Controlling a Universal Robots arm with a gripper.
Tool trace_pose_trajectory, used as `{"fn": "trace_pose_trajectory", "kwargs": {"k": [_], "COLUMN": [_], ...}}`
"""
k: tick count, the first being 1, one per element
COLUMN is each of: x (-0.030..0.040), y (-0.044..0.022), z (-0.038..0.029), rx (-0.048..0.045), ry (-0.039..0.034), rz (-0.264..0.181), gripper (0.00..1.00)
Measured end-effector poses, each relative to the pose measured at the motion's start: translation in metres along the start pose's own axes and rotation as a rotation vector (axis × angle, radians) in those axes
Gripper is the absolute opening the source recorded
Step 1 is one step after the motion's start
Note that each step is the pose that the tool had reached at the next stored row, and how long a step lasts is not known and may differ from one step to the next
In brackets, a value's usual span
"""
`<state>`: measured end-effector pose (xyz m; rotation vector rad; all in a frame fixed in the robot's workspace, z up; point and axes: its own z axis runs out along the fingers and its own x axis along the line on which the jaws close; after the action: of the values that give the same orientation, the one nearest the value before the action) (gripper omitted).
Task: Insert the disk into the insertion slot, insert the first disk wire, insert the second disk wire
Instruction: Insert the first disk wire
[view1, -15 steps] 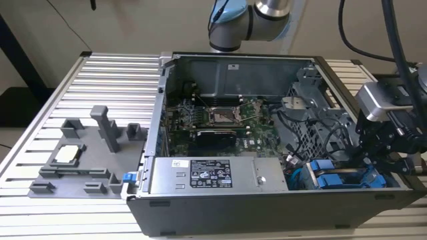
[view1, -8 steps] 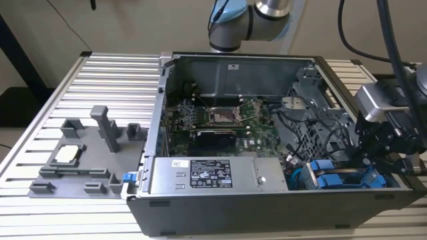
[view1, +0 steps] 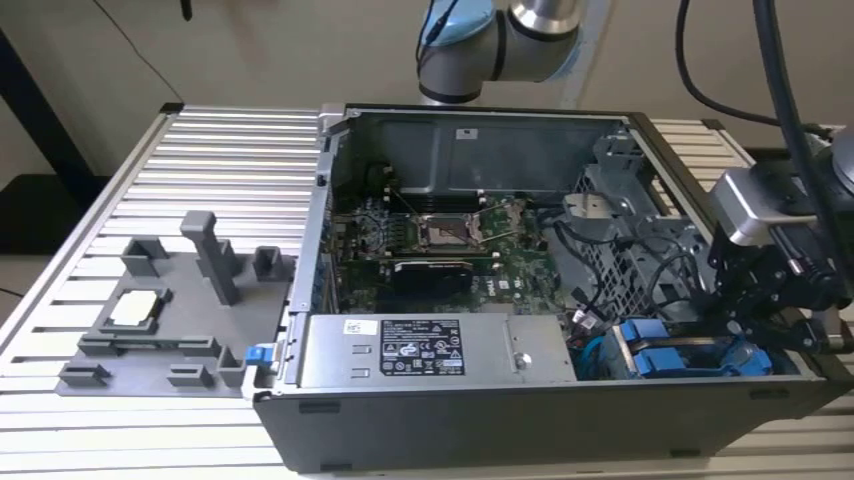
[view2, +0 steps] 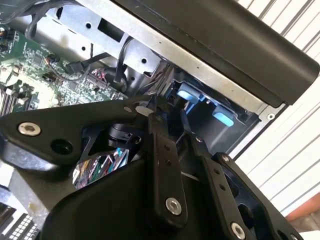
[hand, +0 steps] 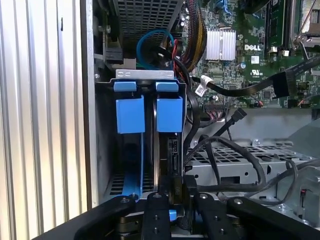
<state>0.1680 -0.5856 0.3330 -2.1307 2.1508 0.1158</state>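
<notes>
- First wrist view: gripper pinched narrow around a black plug, close to the disk.
- Disk sits in its slot, at the exterior view's near right.
- Best kept square to the disk; push straight, avoiding loose cables.

Setting was a robotics lab test bench. An opened desktop computer case lay on a slatted aluminium table beside a grey fixture plate of holders. A robot arm rose beyond the case, and black cables hung down.
</notes>
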Motion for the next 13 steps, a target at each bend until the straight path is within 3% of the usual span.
{"fn": "trace_pose_trajectory", "kwargs": {"k": [13], "x": [-0.0067], "y": [-0.0012], "z": [-0.0502], "rx": [0.0000], "ry": [0.0000], "rz": [0.000], "gripper": [0.27]}}
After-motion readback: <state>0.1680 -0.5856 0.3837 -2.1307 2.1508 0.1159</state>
